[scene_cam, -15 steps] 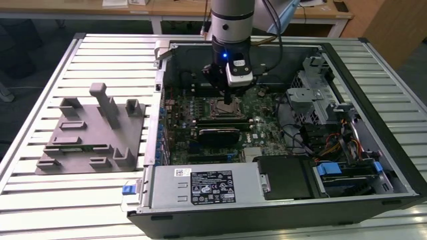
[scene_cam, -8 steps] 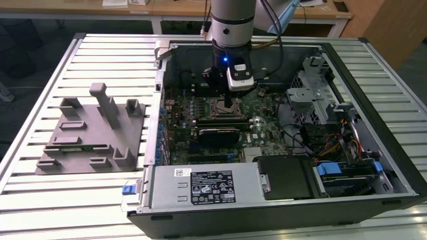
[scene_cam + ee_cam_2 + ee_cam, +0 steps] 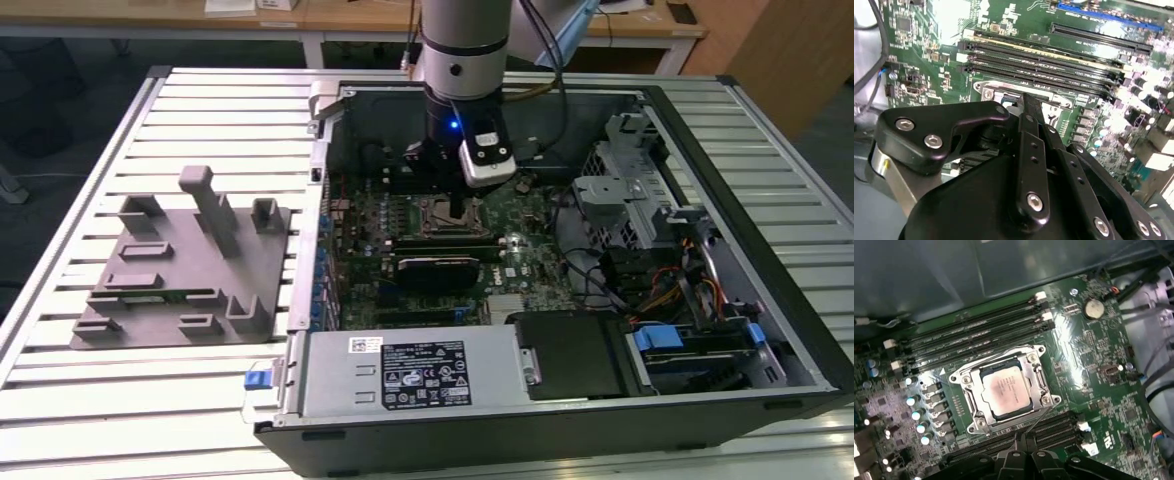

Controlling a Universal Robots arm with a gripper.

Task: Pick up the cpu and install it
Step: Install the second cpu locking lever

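The cpu (image 3: pixel 1004 392), a silver square chip with a pale rim, lies flat inside the metal socket frame (image 3: pixel 1040 385) on the green motherboard (image 3: pixel 1104 390) in the first wrist view. My gripper (image 3: pixel 1024 436) hovers just beside the socket with its thin fingers pressed together and nothing between them. In the second wrist view the gripper (image 3: pixel 1026 100) points down at the socket's edge (image 3: pixel 991 92). In the exterior view the gripper (image 3: pixel 463 207) hangs inside the open computer case (image 3: pixel 747 250), right over the socket (image 3: pixel 430 210).
Black memory slots (image 3: pixel 979 332) run along both sides of the socket. A drive cage (image 3: pixel 627 195) and cables stand at the exterior view's right, and a power supply (image 3: pixel 400 370) sits at the case front. A grey fixture plate (image 3: pixel 187 270) lies on the slatted table outside the case.
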